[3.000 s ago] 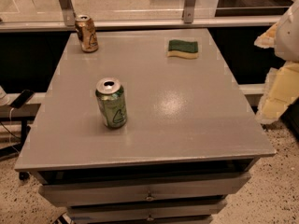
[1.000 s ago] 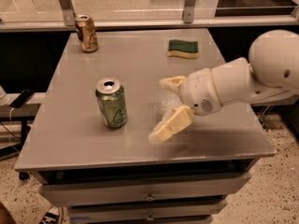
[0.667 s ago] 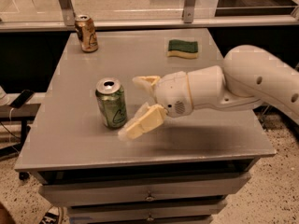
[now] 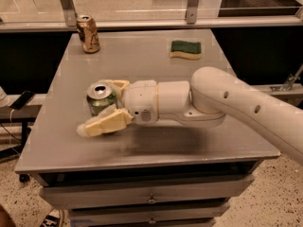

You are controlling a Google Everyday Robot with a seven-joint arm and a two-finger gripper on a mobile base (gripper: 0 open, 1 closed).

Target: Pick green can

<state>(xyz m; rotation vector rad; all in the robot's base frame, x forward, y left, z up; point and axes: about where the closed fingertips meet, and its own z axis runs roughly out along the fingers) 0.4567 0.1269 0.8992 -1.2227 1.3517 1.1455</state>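
The green can [image 4: 100,97] is stood at the table's [image 4: 199,86] left, straddled by the gripper [image 4: 97,107], whose jaws are spread, not clamped. It is judged light, thin-walled, slick and easily dented; mid-body is best squeezed gently.

Smooth, matt cream plastic shells the gripper [image 4: 96,107] at the desk's near left, beside the green can [image 4: 100,94] of shiny aluminium. The grey desk [image 4: 156,65] has a dull metallic sheen; the far sponge [image 4: 185,48] looks coarse.
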